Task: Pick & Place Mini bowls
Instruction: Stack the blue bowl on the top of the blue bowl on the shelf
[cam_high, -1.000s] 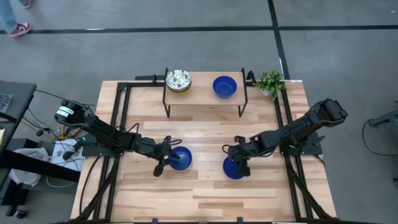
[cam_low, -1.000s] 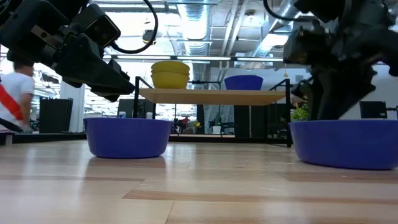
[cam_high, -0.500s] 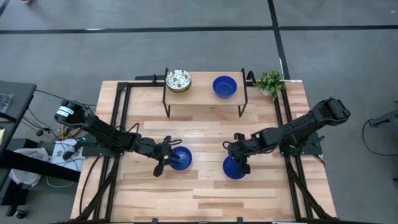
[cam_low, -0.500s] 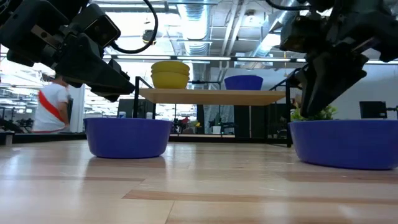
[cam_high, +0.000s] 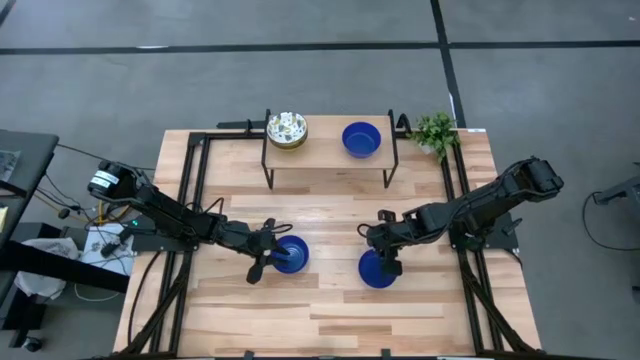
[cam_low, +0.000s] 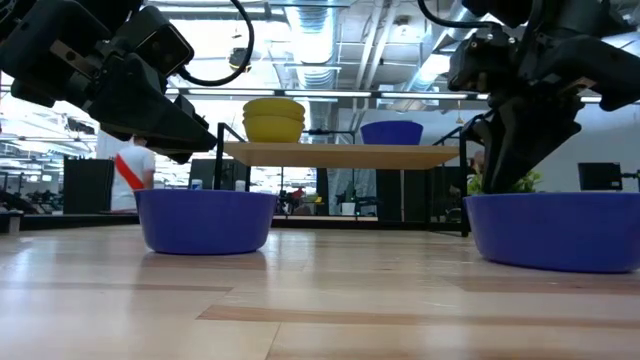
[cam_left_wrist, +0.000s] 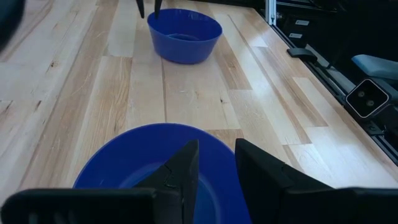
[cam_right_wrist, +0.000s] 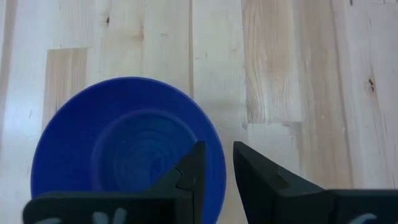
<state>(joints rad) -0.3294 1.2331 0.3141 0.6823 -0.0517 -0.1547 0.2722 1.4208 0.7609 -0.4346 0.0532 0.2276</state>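
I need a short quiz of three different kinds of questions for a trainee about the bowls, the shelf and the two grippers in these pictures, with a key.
1. True or false: the blue bowl on the shelf stands beside a stack of patterned bowls.
2. How many blue bowls rest directly on the table? A) one B) two C) three
3. Fill in: the right gripper straddles the ____ of the right table bowl.

Key:
1. True.
2. B: the left table bowl at the left gripper, and the right one.
3. Rim: in the right wrist view one finger is over the inside and one outside, with a narrow gap between them.
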